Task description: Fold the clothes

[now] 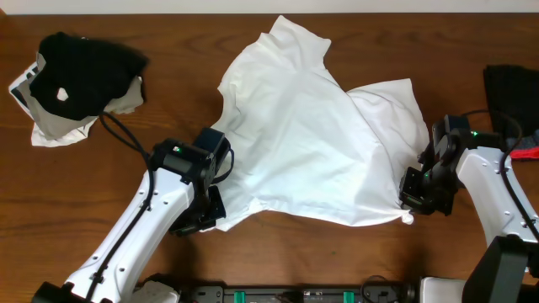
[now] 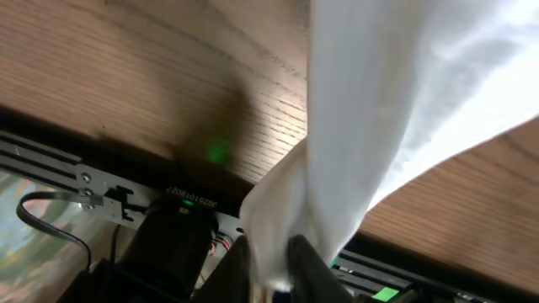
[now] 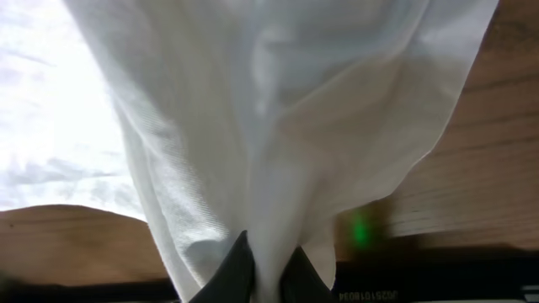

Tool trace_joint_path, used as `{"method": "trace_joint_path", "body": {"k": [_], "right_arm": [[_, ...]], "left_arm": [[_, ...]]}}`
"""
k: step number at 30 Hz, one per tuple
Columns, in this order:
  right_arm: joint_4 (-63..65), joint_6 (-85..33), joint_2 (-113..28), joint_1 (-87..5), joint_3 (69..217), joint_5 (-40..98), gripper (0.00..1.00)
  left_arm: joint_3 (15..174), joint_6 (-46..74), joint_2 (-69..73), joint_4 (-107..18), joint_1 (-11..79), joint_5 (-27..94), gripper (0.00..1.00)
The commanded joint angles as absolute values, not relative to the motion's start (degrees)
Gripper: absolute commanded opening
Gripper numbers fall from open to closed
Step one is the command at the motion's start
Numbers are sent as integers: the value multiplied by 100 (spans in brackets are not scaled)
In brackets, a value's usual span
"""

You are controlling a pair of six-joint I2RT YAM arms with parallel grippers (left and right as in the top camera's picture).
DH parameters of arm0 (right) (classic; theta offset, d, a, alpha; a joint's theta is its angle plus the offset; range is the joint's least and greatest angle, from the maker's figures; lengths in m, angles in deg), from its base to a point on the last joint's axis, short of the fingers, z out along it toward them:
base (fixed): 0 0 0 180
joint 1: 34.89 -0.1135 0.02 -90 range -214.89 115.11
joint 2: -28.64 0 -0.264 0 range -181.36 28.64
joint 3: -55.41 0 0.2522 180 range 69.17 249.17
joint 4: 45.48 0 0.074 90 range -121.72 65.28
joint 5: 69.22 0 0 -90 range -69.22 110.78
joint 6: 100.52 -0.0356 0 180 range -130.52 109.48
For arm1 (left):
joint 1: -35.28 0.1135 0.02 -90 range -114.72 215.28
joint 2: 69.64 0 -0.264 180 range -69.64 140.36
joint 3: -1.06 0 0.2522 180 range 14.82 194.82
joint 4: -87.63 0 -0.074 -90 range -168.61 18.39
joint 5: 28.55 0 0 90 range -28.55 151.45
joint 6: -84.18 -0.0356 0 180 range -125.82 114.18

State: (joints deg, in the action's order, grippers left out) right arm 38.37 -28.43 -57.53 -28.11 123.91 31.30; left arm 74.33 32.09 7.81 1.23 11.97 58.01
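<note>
T-shirt [image 1: 312,135] pinched in L gripper [image 2: 274,257]; R gripper [image 3: 268,263]

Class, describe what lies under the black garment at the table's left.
A crumpled pale cloth pokes out beneath the black garment; its covered middle hides what kind of item it is.

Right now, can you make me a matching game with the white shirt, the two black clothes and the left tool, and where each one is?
Things:
1. white shirt
2. black cloth with a white spot
3. black cloth with red trim
4. left tool

Places:
A. at the right edge of the table
B. at the shirt's near left corner, pinching it
C. spread across the middle
D. in the far left corner, on a pale cloth

Pairs: 1-C, 2-D, 3-A, 4-B.
</note>
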Motion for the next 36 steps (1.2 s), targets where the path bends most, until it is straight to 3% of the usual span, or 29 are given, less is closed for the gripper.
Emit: {"method": "trace_joint_path", "body": {"k": [1, 2, 3, 4, 7, 11, 18, 26, 30, 31, 33, 36], "right_arm": [[3815, -2935, -5718, -2854, 12369, 3172, 16], [3810, -2935, -5718, -2854, 12369, 3172, 21], [3810, -2935, -5718, -2854, 12369, 3172, 35], [3810, -2935, -5718, -2854, 12369, 3170, 50], [3812, -2937, -5718, -2852, 12369, 3133, 56], [3810, -2942, -5718, -2815, 12382, 3076, 60], [3981, -3184, -5718, -2629, 12736, 2814, 71], [3769, -1775, -5718, -2656, 12767, 4492, 82], [3679, -1598, -5718, -2771, 12767, 4612, 79], [3659, -1602, -5718, -2785, 12767, 4580, 72], [3579, -1604, -5718, -2785, 12767, 4682, 37], [3323, -1600, -5718, -2785, 12767, 4934, 20]], "left_arm": [[7415, 3283, 717, 134, 1206, 5928, 31], [7415, 3281, 717, 92, 1206, 5939, 33], [7415, 3281, 717, 51, 1206, 5945, 34], [7415, 3279, 717, 9, 1206, 5958, 44], [7418, 3261, 717, -161, 1206, 6144, 70], [7446, 3264, 717, -354, 1212, 6763, 81], [7732, 2986, 713, -848, 1210, 6710, 82], [7730, 2324, 717, -1519, 1206, 5738, 82], [7730, 2221, 717, -1576, 1206, 5735, 82], [7730, 2221, 717, -1573, 1206, 5735, 82], [7730, 2221, 717, -1569, 1206, 5735, 82], [7730, 2225, 717, -1580, 1206, 5738, 82]]}}
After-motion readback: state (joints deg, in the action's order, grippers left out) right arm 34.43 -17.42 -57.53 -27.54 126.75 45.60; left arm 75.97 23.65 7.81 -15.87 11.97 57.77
